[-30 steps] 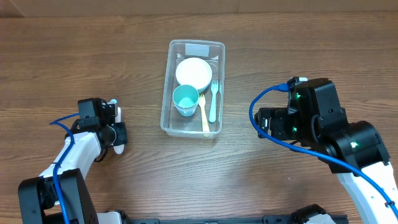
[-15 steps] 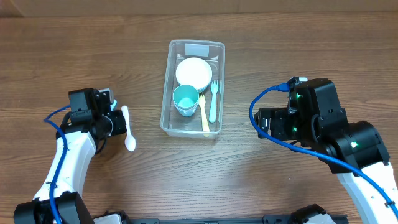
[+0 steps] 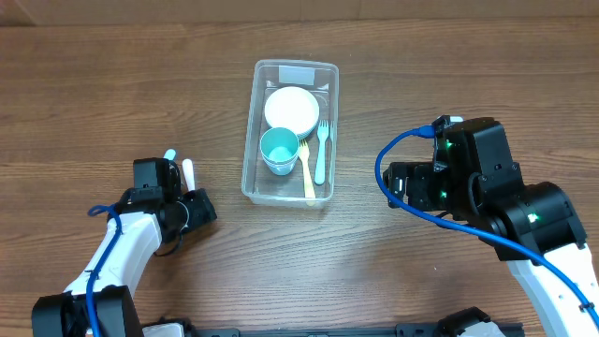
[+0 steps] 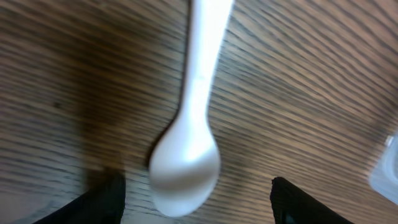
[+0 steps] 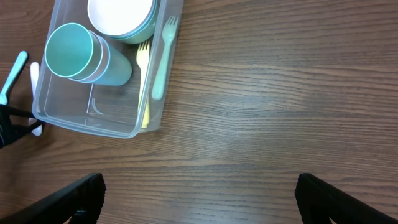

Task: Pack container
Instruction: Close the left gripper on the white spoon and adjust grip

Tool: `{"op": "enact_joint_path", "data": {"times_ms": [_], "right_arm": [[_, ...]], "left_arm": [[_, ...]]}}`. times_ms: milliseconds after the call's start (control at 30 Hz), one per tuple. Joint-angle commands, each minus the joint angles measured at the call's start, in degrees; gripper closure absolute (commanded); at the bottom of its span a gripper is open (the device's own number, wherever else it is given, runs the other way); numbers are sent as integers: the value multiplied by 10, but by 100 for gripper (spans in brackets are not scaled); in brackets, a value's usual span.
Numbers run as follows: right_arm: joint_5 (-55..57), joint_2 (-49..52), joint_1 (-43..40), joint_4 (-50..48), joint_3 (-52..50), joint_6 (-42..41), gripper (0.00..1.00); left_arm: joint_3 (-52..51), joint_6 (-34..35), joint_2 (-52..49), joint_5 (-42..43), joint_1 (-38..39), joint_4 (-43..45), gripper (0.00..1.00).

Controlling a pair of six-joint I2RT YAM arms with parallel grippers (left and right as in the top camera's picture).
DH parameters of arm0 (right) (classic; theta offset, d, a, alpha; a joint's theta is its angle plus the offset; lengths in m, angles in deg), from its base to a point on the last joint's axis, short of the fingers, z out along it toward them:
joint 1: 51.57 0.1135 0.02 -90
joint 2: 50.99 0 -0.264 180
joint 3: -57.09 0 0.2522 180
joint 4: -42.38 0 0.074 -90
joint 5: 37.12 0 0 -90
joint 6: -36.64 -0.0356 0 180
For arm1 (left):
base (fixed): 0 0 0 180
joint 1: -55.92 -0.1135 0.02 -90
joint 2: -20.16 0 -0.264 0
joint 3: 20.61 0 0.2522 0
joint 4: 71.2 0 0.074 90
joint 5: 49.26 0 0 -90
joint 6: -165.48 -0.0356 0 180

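Note:
The clear container (image 3: 329,89) stands mid-table and holds a white bowl (image 3: 291,109), a teal cup (image 3: 279,150), a yellow fork (image 3: 308,178) and a pale green fork (image 3: 321,150). Left of it a white spoon (image 3: 187,173) lies on the wood. In the left wrist view the spoon (image 4: 186,162) rests between the spread fingers of my left gripper (image 4: 198,184), touching neither; the container's corner (image 4: 388,171) shows at the right edge. My left gripper (image 3: 197,208) is open. My right gripper (image 5: 199,186) is open over bare wood, right of the container (image 5: 87,121).
A light blue utensil handle (image 3: 169,154) pokes out beside the left wrist, also seen as a handle (image 5: 13,78) in the right wrist view. The right arm's body (image 3: 468,178) sits right of the container.
My left gripper has opened around the white spoon, which still lies on the table. The left arm shifted right and toward the front edge. The right arm has not moved.

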Motion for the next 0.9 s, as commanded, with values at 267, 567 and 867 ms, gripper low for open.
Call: {"op": "enact_joint_path", "data": {"times_ms": [267,567,867], "right_arm": [[5,-2,1,-3,3,0,0],[5,-2,1,-3,3,0,0],[5,-2,1,-3,3,0,0]], "left_arm": [[-7,27,-39,-72,25,27,35],[-7,61,-40,-88,44,8,82],[-4,63,-40,-80,44,8,96]]}}
